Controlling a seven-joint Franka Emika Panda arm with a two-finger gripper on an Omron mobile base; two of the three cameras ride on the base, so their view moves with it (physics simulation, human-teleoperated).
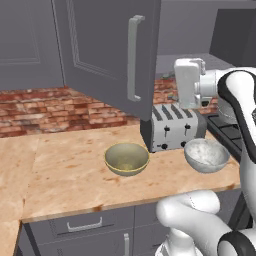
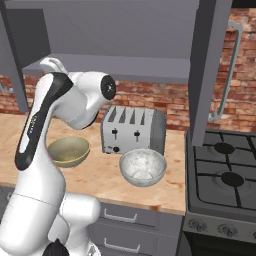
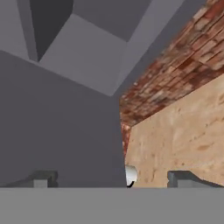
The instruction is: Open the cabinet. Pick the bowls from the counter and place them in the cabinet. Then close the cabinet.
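- Cabinet (image 1: 107, 50) doors stood swung out; opening step not yet done.
- End effector (image 3: 113, 177) was released, empty, raised near the door edge.
- Olive bowl (image 1: 126, 158) and white bowl (image 1: 206, 154) sat on counter (image 1: 65, 170) beside toaster (image 1: 172, 127).
- Next: push the left cabinet door further open.

Home kitchen, rendered: red brick wall (image 1: 45, 107), tan stone counter (image 1: 65, 175) w/ toaster (image 2: 132, 131), gas stove (image 2: 225, 175) beside it, dark grey cabinet (image 1: 107, 45) overhead, drawers (image 1: 82, 225) below.
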